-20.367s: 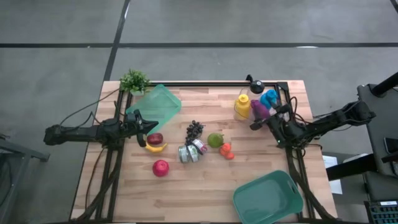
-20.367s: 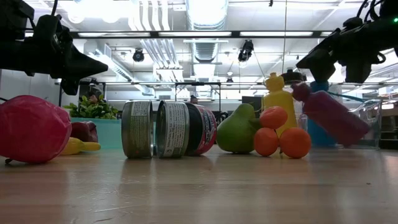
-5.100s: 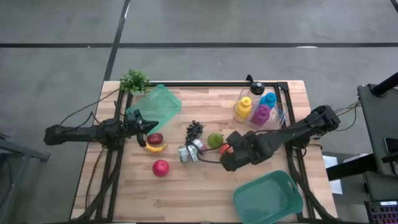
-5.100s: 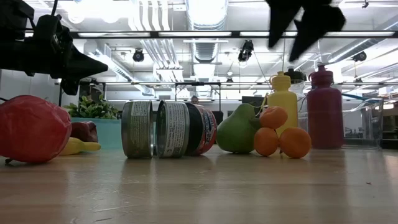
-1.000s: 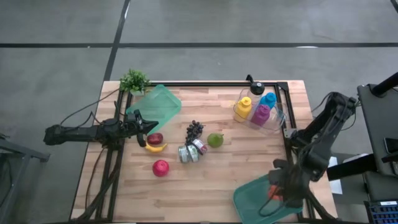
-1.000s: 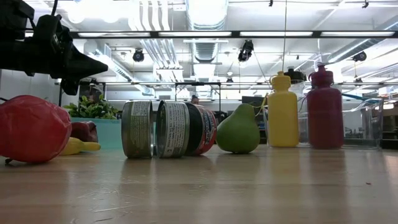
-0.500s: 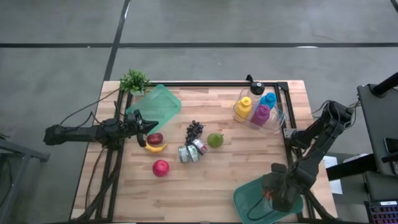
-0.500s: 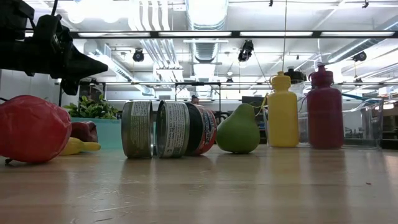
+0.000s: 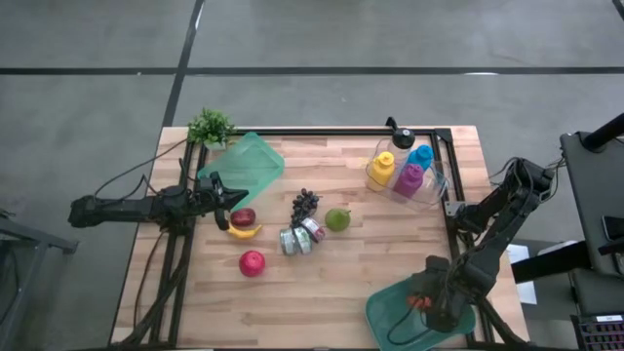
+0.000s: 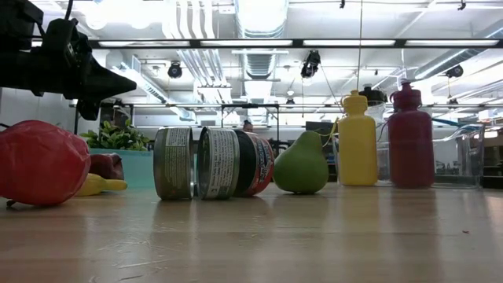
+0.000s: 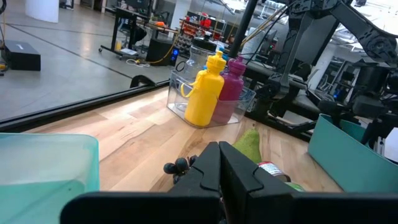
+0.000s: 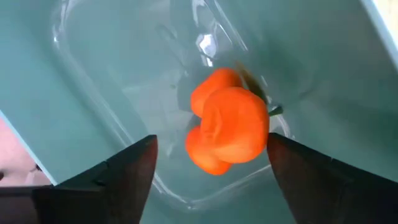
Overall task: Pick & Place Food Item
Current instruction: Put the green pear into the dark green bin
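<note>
The right pincer [image 12: 208,165] hangs over the teal bin [image 9: 395,317] at the lower right of the high view, its two fingers [image 12: 124,168] spread wide with nothing between them. Below the gap, a cluster of orange fruits [image 12: 227,127] lies on the bin's floor, apart from both fingers; from above it shows only as a small orange spot [image 9: 421,301] half hidden by the arm, so how many fruits make it up is hard to tell. Toward the middle of the table [image 9: 331,283] stand the cans [image 9: 297,238], a green pear [image 9: 337,218] just right of them and dark grapes [image 9: 305,203] above. A red fruit [image 9: 252,262] lies lower left of the cans. At upper right, yellow [image 9: 380,168], blue [image 9: 420,156] and magenta bottles [image 9: 409,179] sit together in a clear container. The left pincer [image 9: 226,203], pressed shut, hovers at centre left beside a second teal bin [image 9: 249,161], above a banana [image 9: 244,231] and a dark red fruit [image 9: 243,216].
</note>
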You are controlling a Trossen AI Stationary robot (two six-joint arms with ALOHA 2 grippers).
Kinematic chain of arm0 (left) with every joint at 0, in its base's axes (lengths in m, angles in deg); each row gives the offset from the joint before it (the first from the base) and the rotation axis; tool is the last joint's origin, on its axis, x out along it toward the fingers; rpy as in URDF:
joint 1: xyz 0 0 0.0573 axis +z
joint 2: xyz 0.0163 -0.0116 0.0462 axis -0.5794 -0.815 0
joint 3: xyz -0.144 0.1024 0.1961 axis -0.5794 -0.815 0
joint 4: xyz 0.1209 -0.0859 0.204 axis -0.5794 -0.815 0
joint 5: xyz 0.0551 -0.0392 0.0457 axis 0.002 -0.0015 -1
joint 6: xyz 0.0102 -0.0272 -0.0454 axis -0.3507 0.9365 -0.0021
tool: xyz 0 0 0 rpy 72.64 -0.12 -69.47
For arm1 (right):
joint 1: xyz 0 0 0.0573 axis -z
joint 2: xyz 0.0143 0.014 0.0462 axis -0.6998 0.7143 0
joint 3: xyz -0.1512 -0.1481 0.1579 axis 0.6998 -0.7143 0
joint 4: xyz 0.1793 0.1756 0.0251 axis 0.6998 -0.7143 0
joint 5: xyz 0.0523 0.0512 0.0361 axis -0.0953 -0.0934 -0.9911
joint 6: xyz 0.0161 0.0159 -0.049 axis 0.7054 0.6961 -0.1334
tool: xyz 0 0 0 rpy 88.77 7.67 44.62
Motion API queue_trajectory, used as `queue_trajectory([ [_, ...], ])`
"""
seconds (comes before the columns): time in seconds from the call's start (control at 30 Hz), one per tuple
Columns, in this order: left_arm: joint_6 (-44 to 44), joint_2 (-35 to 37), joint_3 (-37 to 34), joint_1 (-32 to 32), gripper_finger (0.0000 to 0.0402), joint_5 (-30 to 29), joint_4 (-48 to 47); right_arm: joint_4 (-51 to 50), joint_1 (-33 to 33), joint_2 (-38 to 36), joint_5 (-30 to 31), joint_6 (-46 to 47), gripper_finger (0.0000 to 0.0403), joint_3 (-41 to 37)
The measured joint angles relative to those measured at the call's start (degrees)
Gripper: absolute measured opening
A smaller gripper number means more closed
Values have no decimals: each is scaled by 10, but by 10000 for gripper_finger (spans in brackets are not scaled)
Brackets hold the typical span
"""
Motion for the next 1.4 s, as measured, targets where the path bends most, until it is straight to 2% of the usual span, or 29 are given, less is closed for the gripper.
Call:
queue_trajectory([
  [0.33,0,0,0,0,1,0,0,-42,0,-39,21,28,342,30],
  [0.47,0,0,0,0,1,0,0,-81,0,-72,68,29,353,59],
  [0.63,0,0,0,0,1,0,0,-96,0,-105,169,29,354,87],
  [0.93,0,0,0,0,1,0,0,-101,11,-116,421,29,354,114],
  [1.03,0,0,0,0,1,0,0,-98,29,-110,482,28,354,121],
  [1.2,0,0,0,0,1,0,0,-36,82,-102,512,-7,354,120],
  [1.4,0,0,0,0,1,0,0,110,162,-79,516,-161,354,99],
])
